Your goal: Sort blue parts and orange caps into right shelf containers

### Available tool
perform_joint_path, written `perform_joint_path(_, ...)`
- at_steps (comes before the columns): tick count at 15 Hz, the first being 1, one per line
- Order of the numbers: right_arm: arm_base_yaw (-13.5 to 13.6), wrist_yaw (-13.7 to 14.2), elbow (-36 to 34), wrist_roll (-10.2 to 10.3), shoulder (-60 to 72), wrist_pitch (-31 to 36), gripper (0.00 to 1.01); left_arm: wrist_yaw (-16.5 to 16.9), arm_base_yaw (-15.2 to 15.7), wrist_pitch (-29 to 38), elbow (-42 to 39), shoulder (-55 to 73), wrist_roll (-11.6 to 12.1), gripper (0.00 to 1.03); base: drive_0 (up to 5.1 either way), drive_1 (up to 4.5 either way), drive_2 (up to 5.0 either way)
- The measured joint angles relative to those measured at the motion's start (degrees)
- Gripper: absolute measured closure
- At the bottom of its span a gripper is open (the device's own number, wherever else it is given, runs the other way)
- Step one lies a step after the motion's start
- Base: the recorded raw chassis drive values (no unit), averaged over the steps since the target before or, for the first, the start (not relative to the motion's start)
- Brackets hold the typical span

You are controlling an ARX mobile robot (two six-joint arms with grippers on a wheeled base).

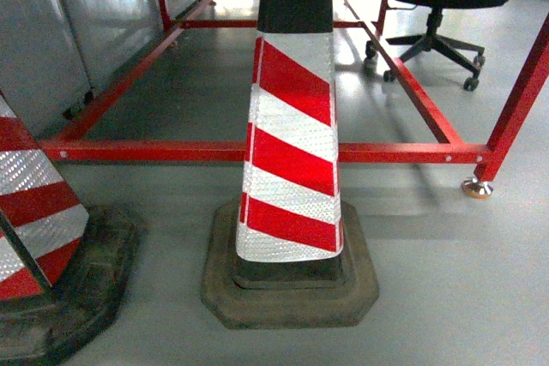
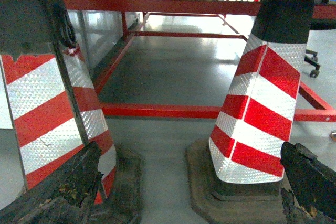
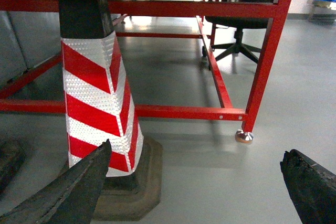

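Red steel frame spans the floor ahead. Striped traffic cone stands dead centre, second cone at left, office chair behind. My left gripper and right gripper both gape wide, empty. Blue crate visible at far right.

I read even, cool indoor light, brightest at the far end behind the red frame. Glare washes the grey floor there. The cone throws a soft shadow. Wrist views: near fingertips dark, slightly blurred.
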Motion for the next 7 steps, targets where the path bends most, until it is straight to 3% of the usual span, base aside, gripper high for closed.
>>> perform_joint_path(7,0.00,0.00,0.00,0.00,0.00,0.00,0.03,0.00,0.00,-0.02,0.00,0.00,0.00,0.05,0.0,0.00,0.0)
